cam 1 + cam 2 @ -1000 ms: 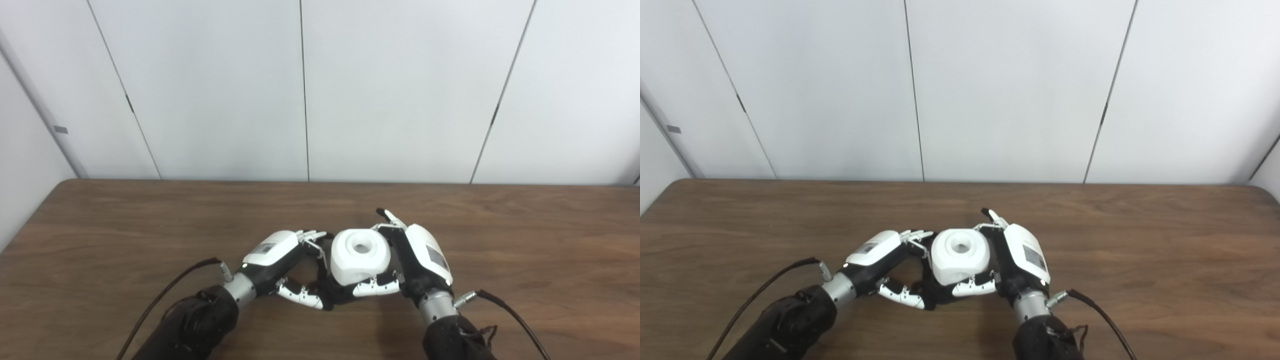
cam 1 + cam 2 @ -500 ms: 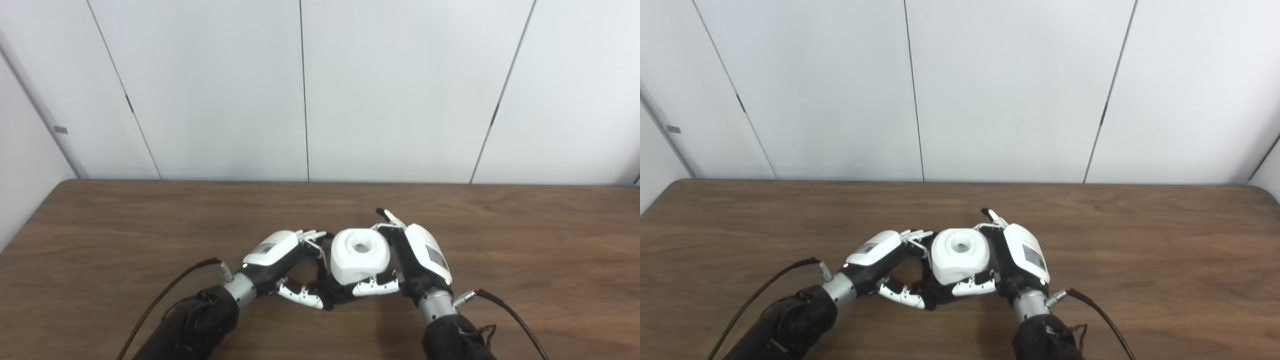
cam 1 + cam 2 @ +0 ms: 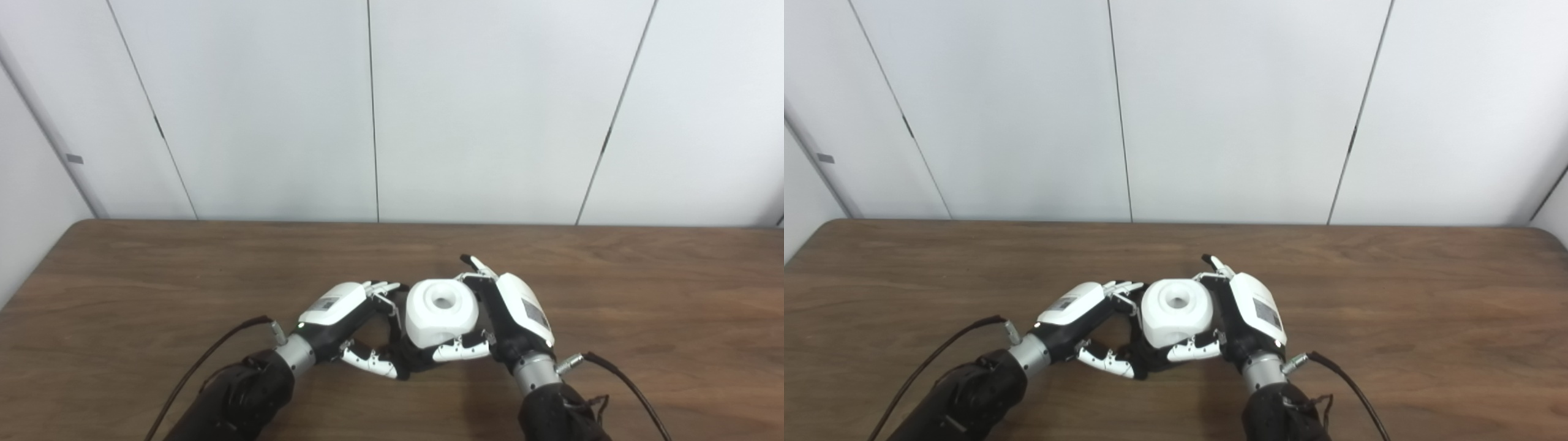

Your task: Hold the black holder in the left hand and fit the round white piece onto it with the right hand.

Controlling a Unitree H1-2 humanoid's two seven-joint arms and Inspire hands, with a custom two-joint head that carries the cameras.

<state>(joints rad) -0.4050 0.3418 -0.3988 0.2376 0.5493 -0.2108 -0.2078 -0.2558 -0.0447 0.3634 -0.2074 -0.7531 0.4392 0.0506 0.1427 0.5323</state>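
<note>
The round white piece point(image 3: 442, 312), with a hole in its top, sits upright at the table's middle, held in my right hand point(image 3: 511, 321), whose fingers curl round its far side and thumb under its front. A black holder point(image 3: 411, 362) shows only as a dark part below and left of the white piece, mostly hidden. My left hand point(image 3: 346, 318) is closed around that dark part, its fingers touching the white piece's left side. The same pair shows in the right eye view: white piece point(image 3: 1176, 311), right hand point(image 3: 1252, 318), left hand point(image 3: 1078, 315).
The brown wooden table point(image 3: 153, 288) runs across the view, with a white panelled wall point(image 3: 367, 110) behind its far edge. Black cables point(image 3: 202, 361) trail from both wrists over the table's front part.
Both hands and the white piece have shifted very slightly; otherwise nothing has visibly changed.
</note>
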